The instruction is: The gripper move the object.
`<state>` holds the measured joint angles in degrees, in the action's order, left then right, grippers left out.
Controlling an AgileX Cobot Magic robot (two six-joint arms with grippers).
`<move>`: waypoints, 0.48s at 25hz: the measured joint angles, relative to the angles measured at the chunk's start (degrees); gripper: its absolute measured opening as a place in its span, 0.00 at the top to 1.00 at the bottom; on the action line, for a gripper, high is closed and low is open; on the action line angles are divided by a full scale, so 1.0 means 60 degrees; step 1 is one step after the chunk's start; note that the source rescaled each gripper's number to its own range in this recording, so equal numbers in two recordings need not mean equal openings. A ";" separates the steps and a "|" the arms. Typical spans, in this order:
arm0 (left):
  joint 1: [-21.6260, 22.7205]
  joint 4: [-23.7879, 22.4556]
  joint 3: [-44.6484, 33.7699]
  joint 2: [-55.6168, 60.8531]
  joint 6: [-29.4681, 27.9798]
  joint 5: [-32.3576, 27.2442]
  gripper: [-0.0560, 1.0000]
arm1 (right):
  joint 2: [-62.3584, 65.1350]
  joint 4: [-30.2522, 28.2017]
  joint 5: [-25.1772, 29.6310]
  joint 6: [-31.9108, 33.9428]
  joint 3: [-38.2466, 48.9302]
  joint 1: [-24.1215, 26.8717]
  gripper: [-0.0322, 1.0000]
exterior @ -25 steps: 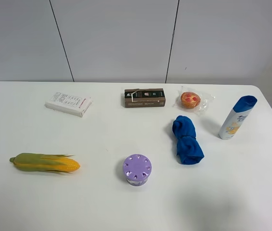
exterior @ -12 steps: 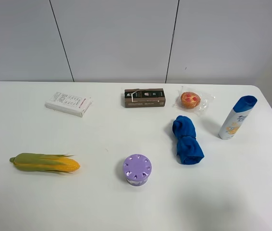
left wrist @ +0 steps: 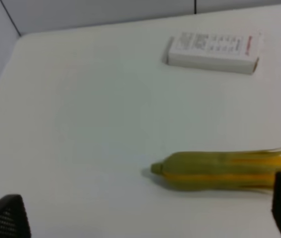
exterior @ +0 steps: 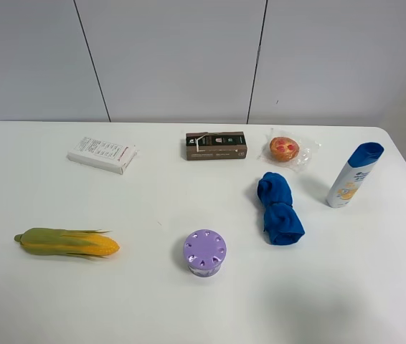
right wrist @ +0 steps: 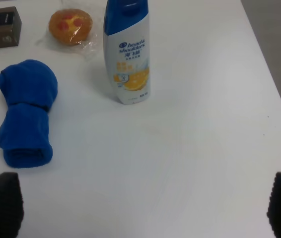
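Wrapped orange tart (exterior: pixel 285 149): far side of table (exterior: pixel 375 272), between brown box (exterior: pixel 216 145) and shampoo bottle (exterior: pixel 353 174), untouched. Left tool (left wrist: pixel 145 218), right tool (right wrist: pixel 140 208): jaws spread wide, empty.

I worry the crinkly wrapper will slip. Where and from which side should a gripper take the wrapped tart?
Probably from straight above, closing across the round orange tart itself rather than the loose clear wrapper edges. It lies flat, with the brown box to its left and the blue cloth in front. The right gripper, fingers spread, is the nearer one.
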<state>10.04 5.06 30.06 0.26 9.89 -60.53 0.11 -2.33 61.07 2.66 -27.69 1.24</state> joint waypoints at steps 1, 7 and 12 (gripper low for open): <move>0.0000 0.0009 -0.0024 0.0000 -0.0009 0.0000 0.00 | 0.0000 0.0000 0.0000 0.0000 0.0000 0.0000 0.00; 0.0000 -0.0002 -0.0138 0.0000 -0.0262 -0.0021 0.00 | 0.0000 0.0000 0.0000 0.0000 0.0000 0.0000 0.00; 0.0000 -0.0037 -0.0138 0.0000 -0.0369 -0.0021 0.00 | 0.0000 0.0000 0.0000 0.0000 0.0000 0.0000 0.00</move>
<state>10.04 4.84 29.23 0.26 7.67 -60.65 0.11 -2.33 61.07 2.66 -27.69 1.24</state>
